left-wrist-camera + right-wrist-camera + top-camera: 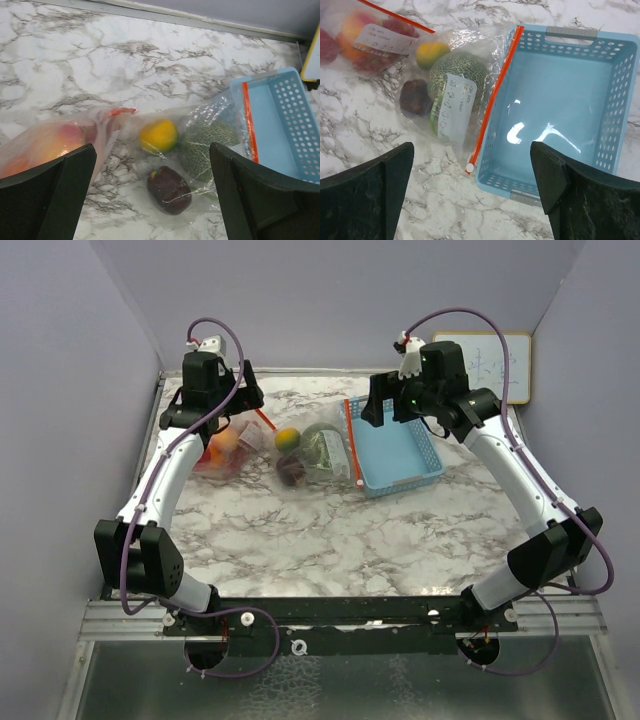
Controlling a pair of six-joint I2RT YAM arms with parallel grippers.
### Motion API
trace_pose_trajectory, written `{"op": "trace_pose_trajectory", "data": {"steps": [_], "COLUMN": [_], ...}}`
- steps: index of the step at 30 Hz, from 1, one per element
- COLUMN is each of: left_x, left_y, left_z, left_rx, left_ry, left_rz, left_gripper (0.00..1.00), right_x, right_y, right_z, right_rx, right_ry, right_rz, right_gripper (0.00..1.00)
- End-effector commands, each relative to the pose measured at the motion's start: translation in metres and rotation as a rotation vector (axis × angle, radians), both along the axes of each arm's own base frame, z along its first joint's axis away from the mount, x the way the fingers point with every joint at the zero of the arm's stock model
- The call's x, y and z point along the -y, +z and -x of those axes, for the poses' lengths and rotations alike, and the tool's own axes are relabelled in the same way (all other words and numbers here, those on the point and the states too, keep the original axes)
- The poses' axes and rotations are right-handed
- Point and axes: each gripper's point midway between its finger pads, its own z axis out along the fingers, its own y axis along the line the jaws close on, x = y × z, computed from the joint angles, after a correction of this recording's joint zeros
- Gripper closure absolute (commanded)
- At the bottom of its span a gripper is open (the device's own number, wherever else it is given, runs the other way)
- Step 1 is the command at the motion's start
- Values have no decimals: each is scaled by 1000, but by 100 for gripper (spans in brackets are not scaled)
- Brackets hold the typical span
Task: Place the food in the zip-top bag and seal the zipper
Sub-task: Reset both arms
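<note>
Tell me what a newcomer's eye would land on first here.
The empty light-blue basket right of centre stands out first. Along its left rim lies a clear zip-top bag with an orange zipper strip, holding a green melon, a yellow fruit and a dark purple fruit. Further left, a second bag shows red and orange fruit.

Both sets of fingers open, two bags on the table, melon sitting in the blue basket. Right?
No. The melon is inside the zip-top bag against the blue basket, with the yellow fruit and dark purple fruit. The basket holds nothing, as the right wrist view shows. The rest stands: left fingers and right fingers open, and a second bag of fruit lies further left.
</note>
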Motion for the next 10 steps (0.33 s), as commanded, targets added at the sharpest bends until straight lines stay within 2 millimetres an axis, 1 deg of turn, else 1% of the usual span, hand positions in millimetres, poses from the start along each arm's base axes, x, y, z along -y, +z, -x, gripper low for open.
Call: {"op": "trace_pose_trajectory", "data": {"steps": [1,5,10], "left_x": [-14,-11,-17], "left_y": [5,6,8], "left_z": [1,1,0], "left_rx": [21,30,38], "left_ry": [84,52,81], "left_rz": [-19,-38,-70], "left_gripper": [1,1,1], "right_x": [5,8,9], "right_y": [16,16,16], "right_z": [-7,-6,-6], "right_rx": [53,57,61], "right_ry": [-39,-48,-56], "right_rz": [-12,-12,-8], "right_gripper": [0,0,0]}}
